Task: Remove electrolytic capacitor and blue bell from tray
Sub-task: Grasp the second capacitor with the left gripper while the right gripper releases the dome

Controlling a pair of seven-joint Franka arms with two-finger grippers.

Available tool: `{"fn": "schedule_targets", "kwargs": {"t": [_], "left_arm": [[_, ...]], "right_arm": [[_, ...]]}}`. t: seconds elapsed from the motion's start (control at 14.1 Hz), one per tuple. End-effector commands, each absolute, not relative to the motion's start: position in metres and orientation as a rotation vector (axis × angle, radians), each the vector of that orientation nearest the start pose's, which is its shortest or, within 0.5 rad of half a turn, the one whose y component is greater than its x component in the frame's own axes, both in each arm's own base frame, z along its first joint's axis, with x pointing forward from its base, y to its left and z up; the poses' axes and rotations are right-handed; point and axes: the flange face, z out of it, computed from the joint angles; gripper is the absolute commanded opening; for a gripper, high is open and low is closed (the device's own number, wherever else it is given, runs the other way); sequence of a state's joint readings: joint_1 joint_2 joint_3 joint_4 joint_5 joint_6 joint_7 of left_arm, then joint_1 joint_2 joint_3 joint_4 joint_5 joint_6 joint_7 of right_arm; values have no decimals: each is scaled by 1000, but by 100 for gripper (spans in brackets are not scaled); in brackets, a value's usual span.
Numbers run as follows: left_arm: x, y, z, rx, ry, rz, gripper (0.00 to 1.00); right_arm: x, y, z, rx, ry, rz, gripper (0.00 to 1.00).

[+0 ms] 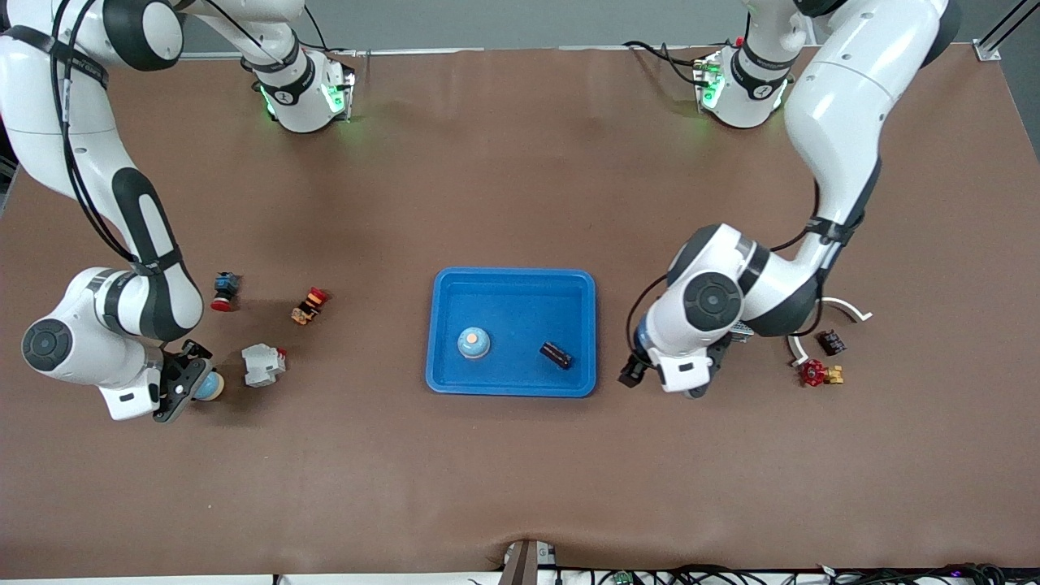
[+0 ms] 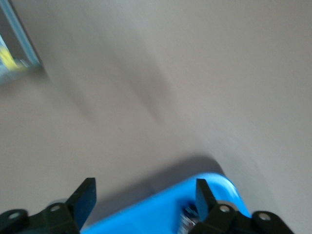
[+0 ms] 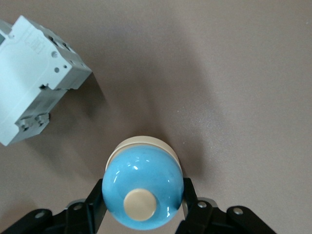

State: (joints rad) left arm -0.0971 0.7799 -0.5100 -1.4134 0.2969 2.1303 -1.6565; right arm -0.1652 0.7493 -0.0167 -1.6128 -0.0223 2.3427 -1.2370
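While the brown matte surface [image 1: 504, 487] filled nearly the whole front view, a strip of grey wall ran along the top edge and cables lay along the bottom edge. At the centre of the frame sat a shallow blue plastic tray [image 1: 512, 280] holding a blue dome-shaped bell with a cream button [image 1: 473, 342] and a small dark cylindrical capacitor [image 1: 556, 355], the two well apart.

In the lower left of the frame, the right pincer [image 1: 193, 382] was closed on a second blue dome bell with a cream base [image 1: 210, 386]; the right wrist view showed its black fingers [image 3: 95, 202] pressed against both sides of that bell [image 3: 144, 187], which stood on the surface. Just beside it lay a pale grey boxy circuit breaker [image 1: 263, 365], also visible at the upper left of the right wrist view [image 3: 34, 80]. Higher up in the frame were a small blue-and-red push button [image 1: 224, 291] and an orange-and-red component [image 1: 309, 305].

Right of centre, the left pincer [image 1: 638, 370] hung at the tray's edge toward the left arm's end. In the left wrist view its fingers [image 2: 85, 197] stood wide apart with nothing between them, and the tray's corner [image 2: 161, 207] showed below. Near the right edge of the front view lay a red valve-like knob [image 1: 812, 372], a small yellow part [image 1: 834, 374], a dark square block [image 1: 830, 342] and a white curved strip [image 1: 849, 305].
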Motion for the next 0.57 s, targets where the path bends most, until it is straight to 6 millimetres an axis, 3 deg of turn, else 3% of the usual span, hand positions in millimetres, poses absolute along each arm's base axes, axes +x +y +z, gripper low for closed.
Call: {"fn": "schedule_targets", "kwargs": {"t": [0.0,0.21,0.5], "left_arm": [[646,-376,275,-2844,-1664,114,81],[636,-407,264,-2886,-1715,111,72],[618,-440,237,-2919,-1670,66,56]], "right_arm": [[679,-129,185,-2698,-1612,28,59],[679,-128,185,-2699,-1606,28,100],[682,-127,193,-2706,-1595,25,100]]}}
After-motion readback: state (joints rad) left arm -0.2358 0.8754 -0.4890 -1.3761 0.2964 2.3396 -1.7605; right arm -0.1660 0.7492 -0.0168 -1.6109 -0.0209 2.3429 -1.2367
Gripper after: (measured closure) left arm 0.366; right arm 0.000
